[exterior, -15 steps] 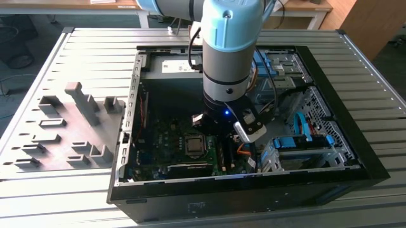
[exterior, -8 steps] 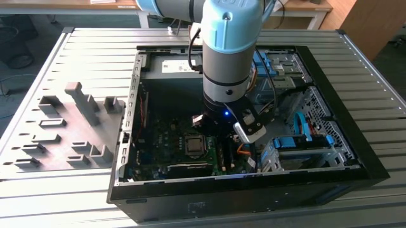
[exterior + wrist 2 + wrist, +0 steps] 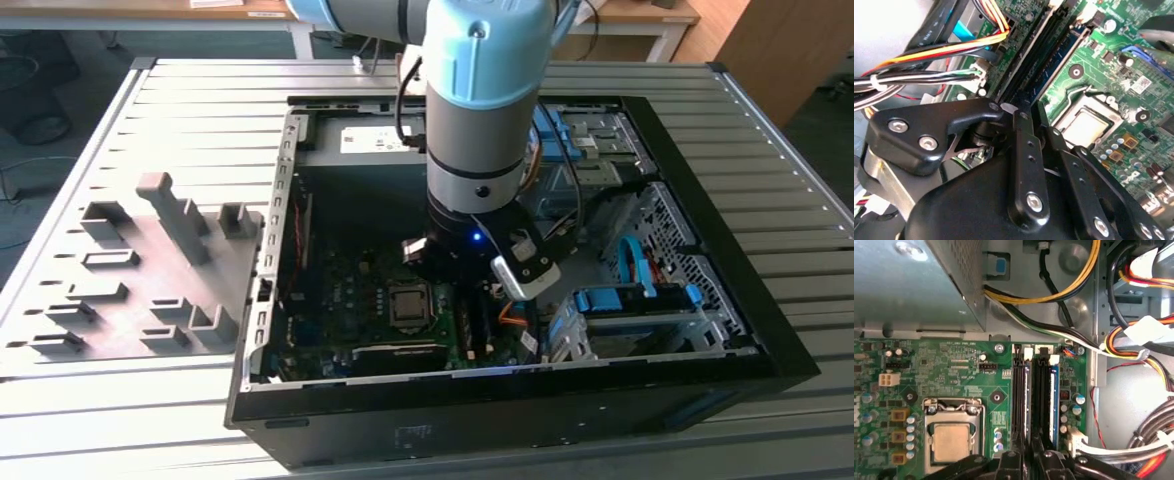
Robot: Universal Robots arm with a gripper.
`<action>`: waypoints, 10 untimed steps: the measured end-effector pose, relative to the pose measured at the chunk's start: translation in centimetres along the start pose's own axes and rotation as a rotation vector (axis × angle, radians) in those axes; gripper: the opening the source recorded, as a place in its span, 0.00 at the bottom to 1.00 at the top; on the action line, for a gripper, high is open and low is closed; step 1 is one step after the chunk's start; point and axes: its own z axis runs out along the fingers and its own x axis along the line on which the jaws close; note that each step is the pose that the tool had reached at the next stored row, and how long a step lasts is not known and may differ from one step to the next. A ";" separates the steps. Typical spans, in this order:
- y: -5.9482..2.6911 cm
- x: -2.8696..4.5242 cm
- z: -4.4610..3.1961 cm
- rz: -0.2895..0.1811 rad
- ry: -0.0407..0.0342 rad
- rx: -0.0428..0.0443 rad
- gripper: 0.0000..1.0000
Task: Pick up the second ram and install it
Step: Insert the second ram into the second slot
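The matte black claw (image 3: 1030, 456) is seen part open over the thin flat second ram (image 3: 1029, 405), edge-on among four long slots (image 3: 1054, 400) of the green motherboard (image 3: 954, 370).

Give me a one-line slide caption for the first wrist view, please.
Gripper poised over the motherboard's memory slots, beside the bare processor inside the open computer case.

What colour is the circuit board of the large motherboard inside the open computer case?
Green motherboard, best seen in the first wrist view.
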 end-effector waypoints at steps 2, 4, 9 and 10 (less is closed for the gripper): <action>0.00 -0.05 -0.88 0.000 -0.0002 -0.0002 0.21; 0.02 -0.11 -1.78 0.000 -0.0004 -0.0001 0.21; 0.15 -0.24 -4.01 0.000 -0.0005 -0.0001 0.10; 0.18 -0.26 -4.37 0.000 -0.0005 -0.0003 0.10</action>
